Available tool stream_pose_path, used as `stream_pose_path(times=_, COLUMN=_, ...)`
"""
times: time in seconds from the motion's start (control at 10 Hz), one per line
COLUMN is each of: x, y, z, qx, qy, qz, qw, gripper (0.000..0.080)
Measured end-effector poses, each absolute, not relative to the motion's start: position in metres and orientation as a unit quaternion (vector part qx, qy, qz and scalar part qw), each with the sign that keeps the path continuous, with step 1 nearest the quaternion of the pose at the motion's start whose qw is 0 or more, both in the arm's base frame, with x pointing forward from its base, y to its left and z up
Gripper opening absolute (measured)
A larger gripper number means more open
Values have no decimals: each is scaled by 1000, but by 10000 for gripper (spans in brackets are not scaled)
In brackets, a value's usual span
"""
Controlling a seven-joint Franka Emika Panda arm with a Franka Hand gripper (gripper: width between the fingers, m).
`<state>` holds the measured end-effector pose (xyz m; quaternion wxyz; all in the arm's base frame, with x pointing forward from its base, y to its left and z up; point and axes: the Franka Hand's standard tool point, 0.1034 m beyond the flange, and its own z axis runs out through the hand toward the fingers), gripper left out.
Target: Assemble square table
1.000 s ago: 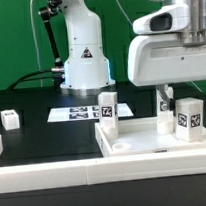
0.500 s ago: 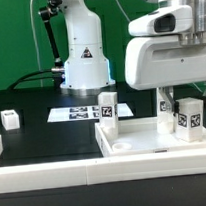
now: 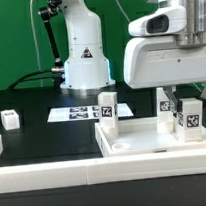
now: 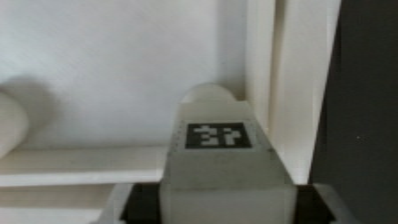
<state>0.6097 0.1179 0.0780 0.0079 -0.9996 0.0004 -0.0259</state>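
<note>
Far-left leg [image 3: 10, 118]: seen lying flat on the black counter [image 3: 43, 136], apart from the rest.
Marker board [image 3: 76, 113]: laid flat before the robot base.
Middle leg [image 3: 107, 105]: stood on the slab.
Square slab [image 3: 144, 141]: laid flat toward the exterior view's right.
Right leg [image 3: 190, 120]: stood upright on the slab; its tagged top [image 4: 217, 135] was framed between the jaws.
Jaws [image 3: 176, 97]: lowered around the right leg, partly closed; in contact with it.

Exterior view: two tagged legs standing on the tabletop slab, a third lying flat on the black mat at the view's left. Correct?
Not quite. The leg on the black mat does lie flat; the exterior view shows it. But three tagged legs stand on the slab.
</note>
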Motion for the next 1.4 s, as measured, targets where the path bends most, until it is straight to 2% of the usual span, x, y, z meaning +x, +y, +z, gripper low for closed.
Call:
stream_pose_path(times=0.7, x=611, y=111, z=77, qx=-925, qy=378, qz=-16, qw=33, gripper=290)
stream_pose_path(times=1.4, x=612, y=114, z=77, qx=-820, qy=571, qz=-9, qw=47, gripper=290)
